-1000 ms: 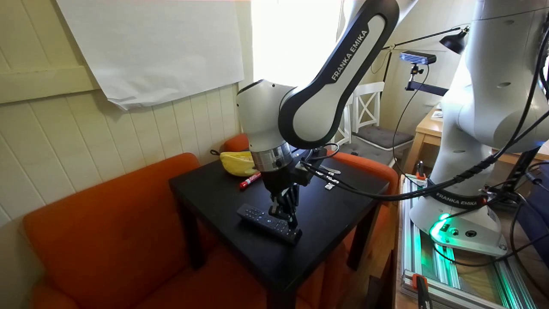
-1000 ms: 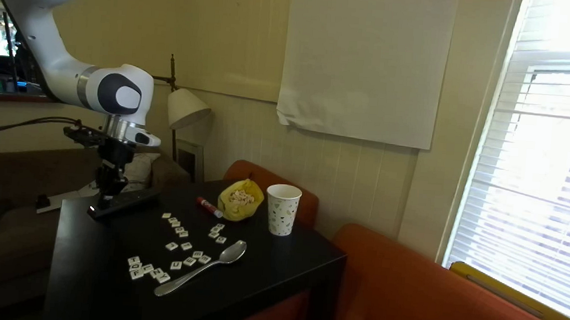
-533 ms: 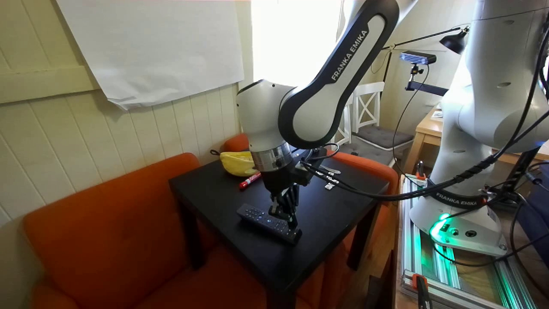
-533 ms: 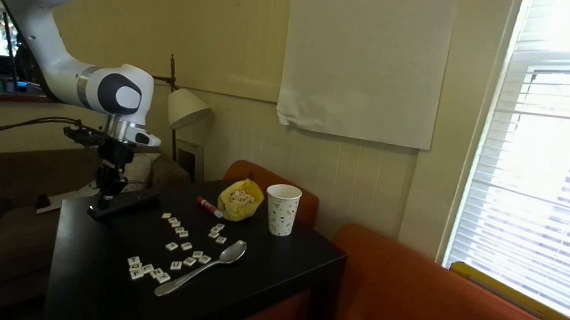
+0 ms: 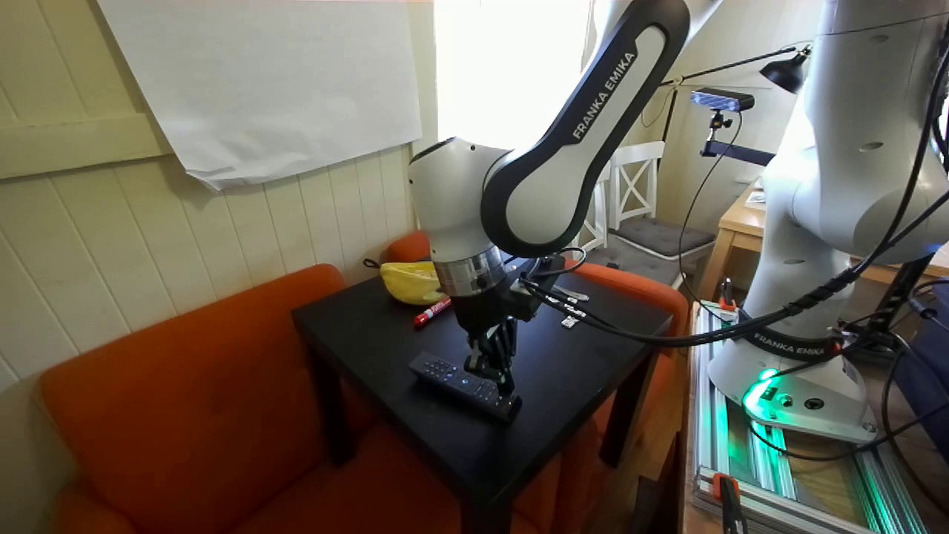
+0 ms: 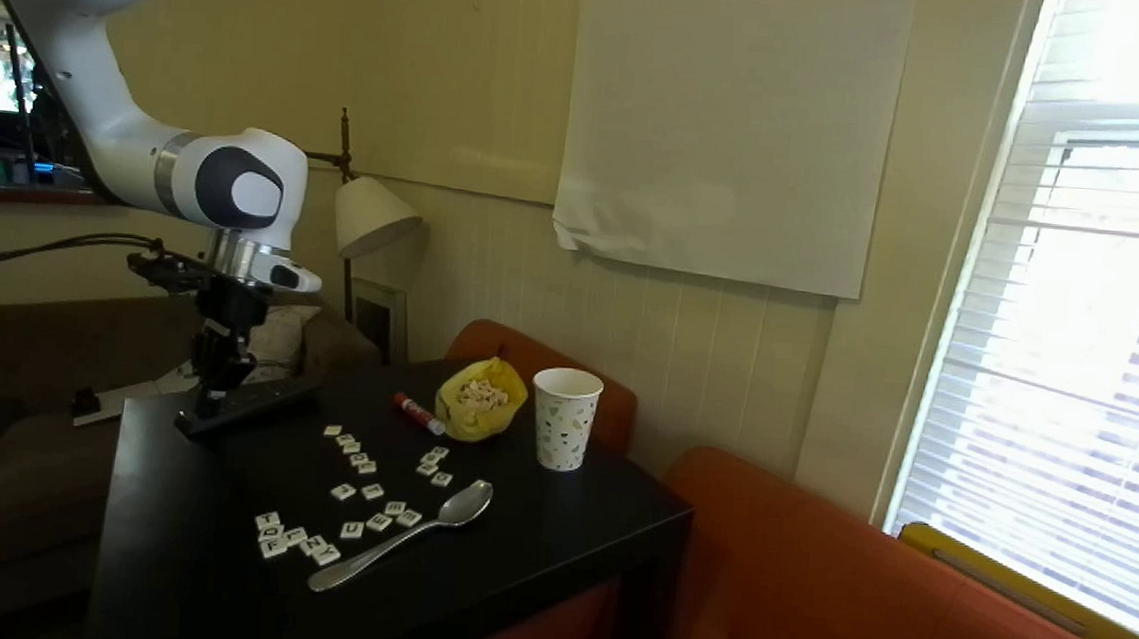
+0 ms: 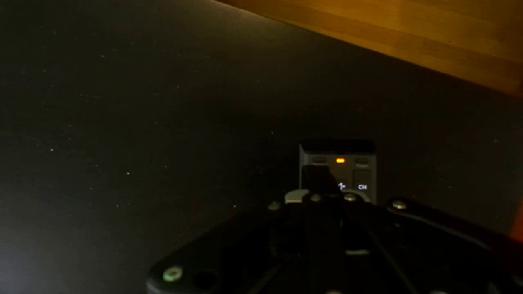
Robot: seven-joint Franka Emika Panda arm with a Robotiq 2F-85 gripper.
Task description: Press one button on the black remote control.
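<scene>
The black remote control (image 5: pixel 452 378) lies flat on the black table (image 5: pixel 571 363); it also shows in an exterior view (image 6: pixel 258 400). In the wrist view its end (image 7: pixel 352 173) shows a lit orange light and a CH label; the rest is hidden behind the gripper. My gripper (image 5: pixel 506 387) points down with its fingers together and nothing between them. Its tip appears to touch the remote's top near that end, in both exterior views (image 6: pixel 210 403). In the wrist view the dark fingertips (image 7: pixel 320 177) cover the buttons on the left side of the remote, beside the CH button.
A red marker (image 6: pixel 418 414), a yellow bag (image 6: pixel 472 423) with small pieces, a paper cup (image 6: pixel 564 421), a spoon (image 6: pixel 404 543) and several letter tiles (image 6: pixel 379 522) are on the table. The table's edge (image 7: pixel 367 49) runs close to the remote's end.
The arm, gripper and remote have not visibly moved. In an exterior view the small light at the remote's end was bright one second ago and does not show now.
</scene>
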